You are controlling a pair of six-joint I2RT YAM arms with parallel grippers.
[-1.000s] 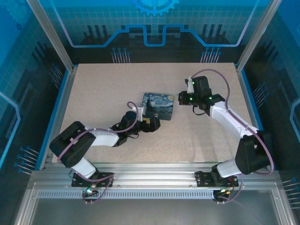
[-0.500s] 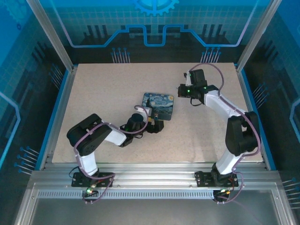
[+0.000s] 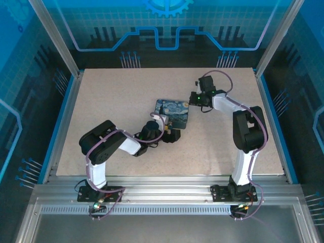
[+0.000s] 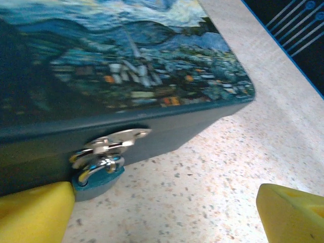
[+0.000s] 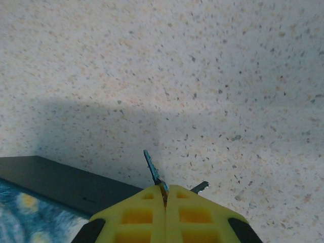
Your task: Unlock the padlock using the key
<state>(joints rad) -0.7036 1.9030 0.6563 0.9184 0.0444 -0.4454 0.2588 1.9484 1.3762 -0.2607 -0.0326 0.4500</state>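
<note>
**Clerk:** Item one, nearest the bases?

**Keeper:** Left arm, folded low over the table (image 3: pixel 111 101). Its left gripper (image 3: pixel 169 134) sits at the near edge of the box (image 3: pixel 172 111).

**Clerk:** Condition of that gripper?

**Keeper:** Spread wide. In the left wrist view the left gripper (image 4: pixel 162 215) has one yellow finger at each lower corner, with bare speckled table between them and nothing held.

**Clerk:** Item two, the padlock?

**Keeper:** Padlock (image 4: pixel 101 179), teal body, silver shackle (image 4: pixel 98 164). It hangs from a silver hasp (image 4: pixel 114 142) on the dark side wall of the box (image 4: pixel 126 76), low against the tabletop. The left-hand finger (image 4: pixel 33 212) is just beside the body; I cannot tell whether they touch.

**Clerk:** Item three, the box?

**Keeper:** Flat and rectangular, with a painted night-sky lid in blues and yellow. It lies near the middle of the table, lid up and shut.

**Clerk:** Item four, beyond the box?

**Keeper:** Right arm, reaching in from the right. Its right gripper (image 3: pixel 194 97) is by the box's far right corner.

**Clerk:** Condition?

**Keeper:** Fingers pressed together, pinching the key (image 5: pixel 151 169). In the right wrist view the right gripper (image 5: pixel 165 195) has a thin teal piece standing up from the seam and a small dark metal tip poking out to the right.

**Clerk:** Key relative to padlock?

**Keeper:** Well apart, on the opposite side of the box. A dark box edge (image 5: pixel 45 182) lies at the lower left of that view, with open table (image 5: pixel 202 76) beyond.
</note>
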